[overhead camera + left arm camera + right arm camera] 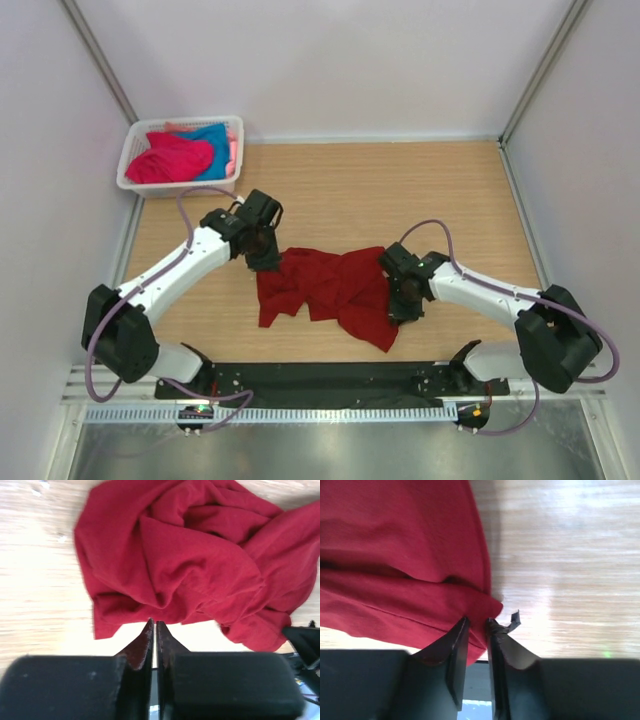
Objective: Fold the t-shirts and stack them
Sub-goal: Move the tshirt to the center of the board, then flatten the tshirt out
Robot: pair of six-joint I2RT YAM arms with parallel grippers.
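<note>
A dark red t-shirt [330, 290] lies crumpled on the wooden table near the middle. My left gripper [265, 256] is at its upper left edge. In the left wrist view the gripper [154, 622] has its jaws pressed nearly together, their tips empty above the table. My right gripper [405, 300] is at the shirt's right edge. In the right wrist view that gripper [476, 621] is closing on a fold of the red cloth [400, 555]. A bright pink shirt [170, 160] and a turquoise one [213, 138] lie in the basket.
The white lattice basket [186, 121] stands at the far left corner of the table. Walls close in the table on the left, right and back. Bare wood [400, 190] lies beyond the red shirt. A black base rail [320, 378] runs along the near edge.
</note>
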